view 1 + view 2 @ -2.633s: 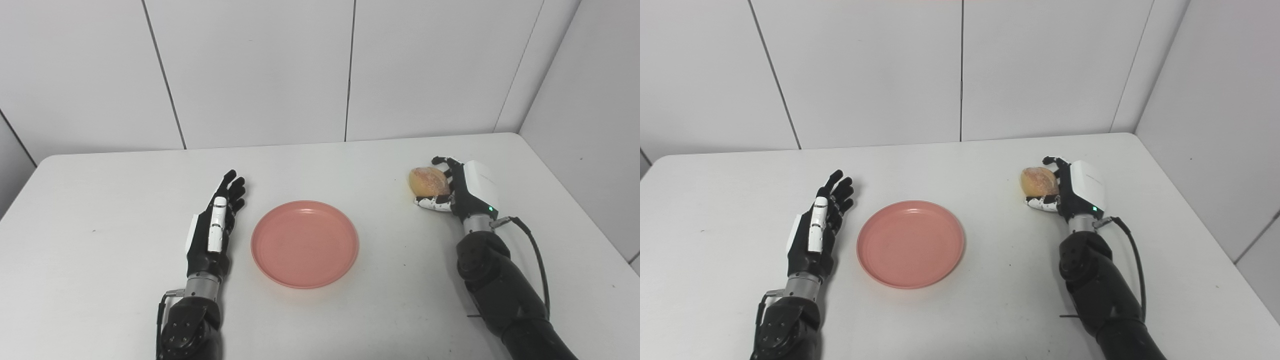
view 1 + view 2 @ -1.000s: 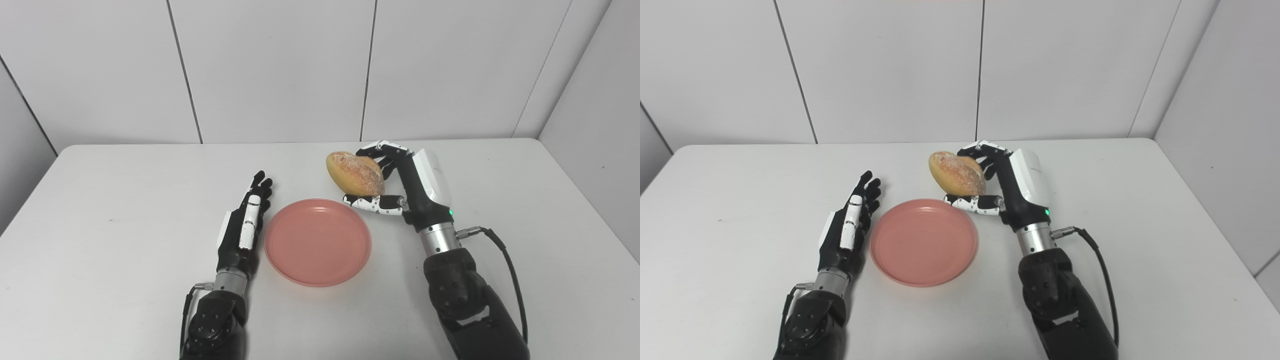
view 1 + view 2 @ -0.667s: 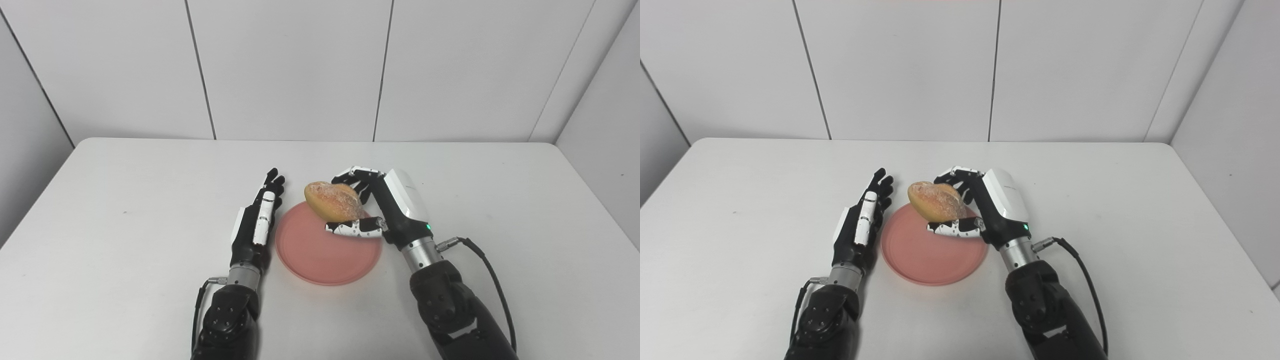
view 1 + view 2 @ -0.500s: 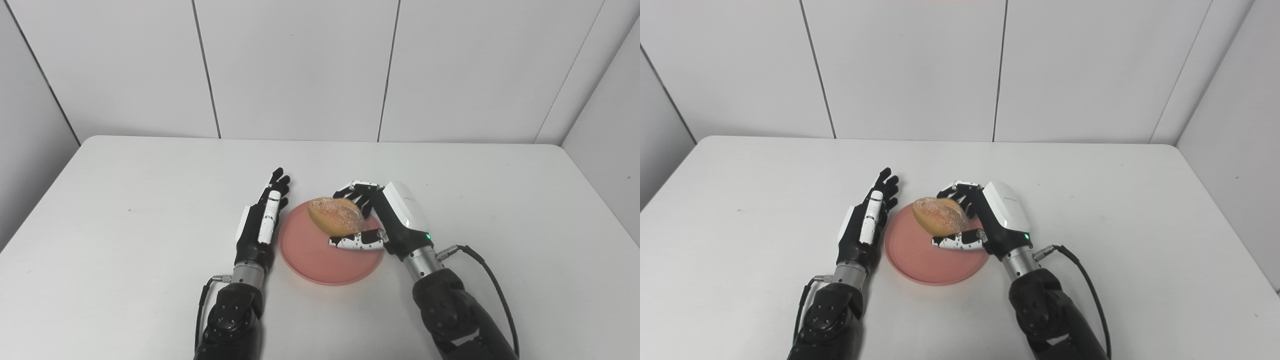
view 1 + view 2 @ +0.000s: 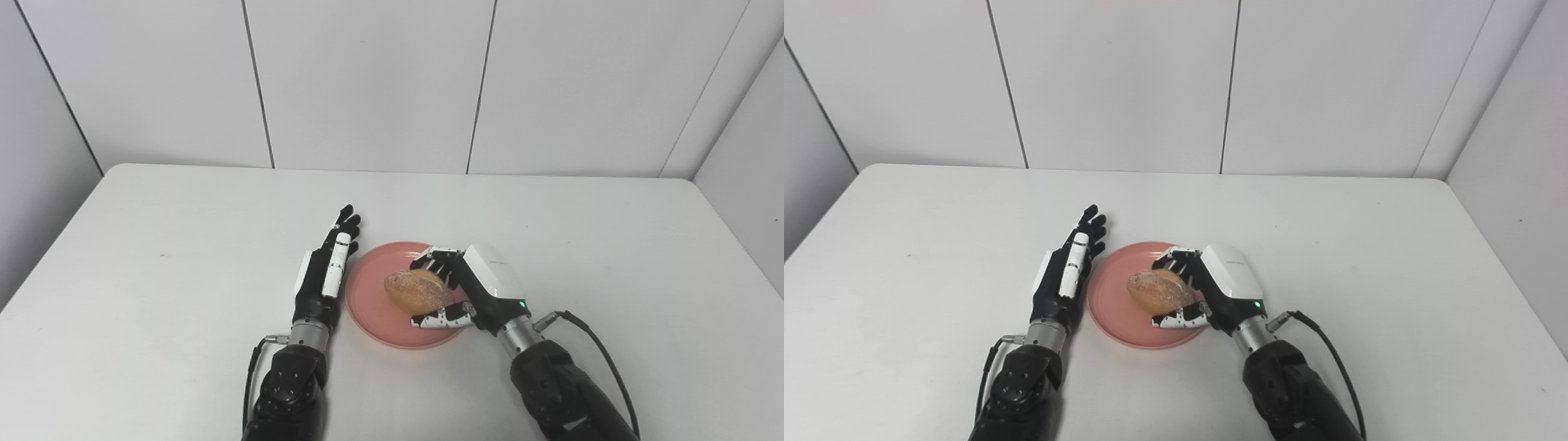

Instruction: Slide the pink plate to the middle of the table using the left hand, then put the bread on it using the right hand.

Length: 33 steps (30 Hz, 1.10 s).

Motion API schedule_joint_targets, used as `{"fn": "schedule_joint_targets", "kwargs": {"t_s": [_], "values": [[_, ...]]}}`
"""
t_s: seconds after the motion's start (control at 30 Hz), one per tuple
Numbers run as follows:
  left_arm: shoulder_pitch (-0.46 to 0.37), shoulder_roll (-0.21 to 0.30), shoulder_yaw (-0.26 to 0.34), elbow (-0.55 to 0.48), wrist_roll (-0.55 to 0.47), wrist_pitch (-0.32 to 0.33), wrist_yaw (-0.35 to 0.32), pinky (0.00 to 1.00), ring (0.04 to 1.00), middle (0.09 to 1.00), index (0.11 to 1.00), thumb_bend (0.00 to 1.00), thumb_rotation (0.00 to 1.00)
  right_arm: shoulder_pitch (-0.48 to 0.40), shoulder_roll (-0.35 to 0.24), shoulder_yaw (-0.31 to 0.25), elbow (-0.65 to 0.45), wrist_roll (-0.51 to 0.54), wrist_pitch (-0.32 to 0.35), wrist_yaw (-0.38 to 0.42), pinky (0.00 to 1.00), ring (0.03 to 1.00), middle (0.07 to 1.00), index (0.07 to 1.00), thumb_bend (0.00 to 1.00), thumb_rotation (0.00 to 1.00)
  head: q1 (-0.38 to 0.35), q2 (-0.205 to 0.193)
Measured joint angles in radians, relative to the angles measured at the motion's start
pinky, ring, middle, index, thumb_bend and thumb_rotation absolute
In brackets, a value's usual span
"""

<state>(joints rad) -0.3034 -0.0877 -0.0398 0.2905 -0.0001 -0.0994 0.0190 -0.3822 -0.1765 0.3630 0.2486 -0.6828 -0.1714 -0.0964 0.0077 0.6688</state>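
While my right hand is closed around the bread, the loaf sits low over the centre of the pink plate, just below the middle of the frame. I cannot tell whether its underside already touches the plate or hangs just above it. The plate lies near the middle of the white counter, so I judge the sliding step done. My left hand lies flat and empty just to the left of the plate, its fingers straight and pointing toward the top of the frame, close beside the rim; whether it touches the rim I cannot tell. What is left, as I judge it, is the last part of the placing: settle the bread onto the plate, open my right hand and draw it clear toward the lower right.
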Motion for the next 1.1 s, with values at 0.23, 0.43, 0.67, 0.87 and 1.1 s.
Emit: {"fn": "schedule_joint_targets", "kwargs": {"t_s": [0.23,0.43,0.67,0.87,1.1], "values": [[0.000,-0.001,0.001,0.000,-0.002,-0.001,0.000,0.94,0.950,0.937,0.922,0.45,1.00,0.005,-0.006,0.004,-0.026,-0.034,-0.020,-0.018,0.70,0.753,0.795,0.826,0.61,0.62,-0.005,0.005],[0.000,-0.001,0.002,0.000,-0.002,-0.001,-0.001,0.94,0.951,0.939,0.924,0.45,1.00,0.016,-0.010,0.000,-0.097,-0.023,-0.022,-0.002,0.79,0.851,0.891,0.938,0.65,0.77,-0.008,0.006],[0.000,0.000,0.004,-0.001,-0.023,-0.001,-0.017,0.96,0.962,0.946,0.932,0.47,1.00,0.041,-0.009,-0.052,-0.128,0.085,-0.056,0.006,0.87,0.942,0.976,0.998,0.67,0.90,-0.015,0.005],[0.001,0.011,0.012,-0.004,-0.024,0.000,-0.028,0.97,0.959,0.938,0.923,0.49,1.00,0.085,0.003,-0.129,-0.136,0.226,-0.054,0.037,0.98,0.997,1.000,1.000,0.64,0.92,-0.021,0.006],[0.001,0.014,0.036,-0.034,-0.041,0.034,-0.028,0.95,0.946,0.922,0.905,0.44,1.00,0.098,0.060,-0.219,-0.113,0.448,-0.038,0.087,0.98,1.000,1.000,1.000,0.62,0.98,-0.032,0.008]]}}
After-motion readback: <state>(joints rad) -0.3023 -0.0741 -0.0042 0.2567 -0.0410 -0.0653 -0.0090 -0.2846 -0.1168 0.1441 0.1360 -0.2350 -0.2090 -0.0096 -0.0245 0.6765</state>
